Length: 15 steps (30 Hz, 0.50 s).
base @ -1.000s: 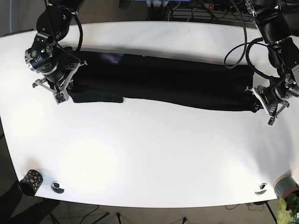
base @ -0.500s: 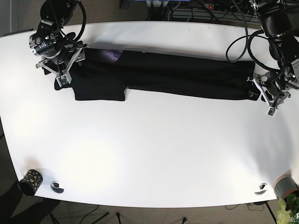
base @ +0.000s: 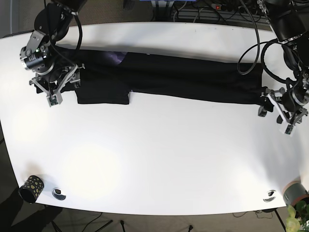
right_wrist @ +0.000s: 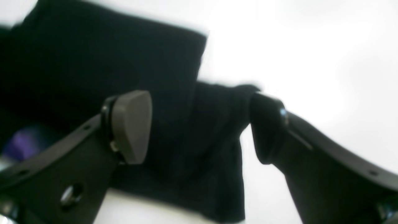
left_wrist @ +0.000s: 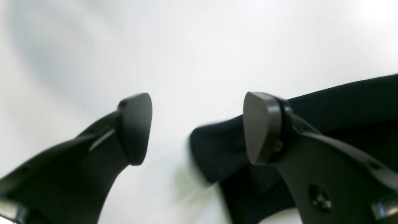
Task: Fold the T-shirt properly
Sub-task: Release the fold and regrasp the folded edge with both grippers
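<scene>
I see both jaws spread, holding nothing: left gripper (base: 284, 115) just off the T-shirt (base: 183, 79) hem end, right gripper (base: 54, 89) at its sleeve end.

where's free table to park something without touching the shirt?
Free: the wide white table between the T-shirt and the near edge, bordered by the spotted cup at one near corner and a small disc at the other. A narrower strip runs behind the shirt. Crowded: both shirt ends, where the left tool and right tool hover open.
</scene>
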{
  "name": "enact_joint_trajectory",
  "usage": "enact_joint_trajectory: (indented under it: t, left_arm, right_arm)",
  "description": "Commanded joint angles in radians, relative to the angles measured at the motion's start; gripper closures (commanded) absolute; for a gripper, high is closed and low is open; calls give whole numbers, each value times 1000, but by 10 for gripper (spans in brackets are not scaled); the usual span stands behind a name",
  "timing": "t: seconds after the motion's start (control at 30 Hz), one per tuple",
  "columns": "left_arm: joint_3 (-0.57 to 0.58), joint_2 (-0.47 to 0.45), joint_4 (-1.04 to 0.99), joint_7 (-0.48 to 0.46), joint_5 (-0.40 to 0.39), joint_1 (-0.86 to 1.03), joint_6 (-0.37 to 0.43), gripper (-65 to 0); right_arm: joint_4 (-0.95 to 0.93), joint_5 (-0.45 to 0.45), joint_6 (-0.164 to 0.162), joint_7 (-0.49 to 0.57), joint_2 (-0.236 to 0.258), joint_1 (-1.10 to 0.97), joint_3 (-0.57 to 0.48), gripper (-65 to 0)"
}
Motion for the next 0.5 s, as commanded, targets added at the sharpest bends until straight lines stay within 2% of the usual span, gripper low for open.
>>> enact_joint_trajectory:
  t: [0.0, 0.2, 0.33, 0.47]
  left_arm:
    - [42, -8, 15, -14, -18, -11, -1, -421]
    - [148, 17, 15, -14, 0, 5, -1, -419]
    - [160, 49, 15, -22, 91, 41, -1, -419]
    - [160, 77, 15, -22, 192, 71, -1, -419]
  right_arm:
    - [-61, 9, -1, -11, 15, 63, 2, -474]
    - [-272, 9, -1, -14, 27, 194, -1, -474]
    - [-418, 7, -1, 4, 41, 250, -1, -474]
    - [-535, 7, -1, 75, 47, 266, -27, -474]
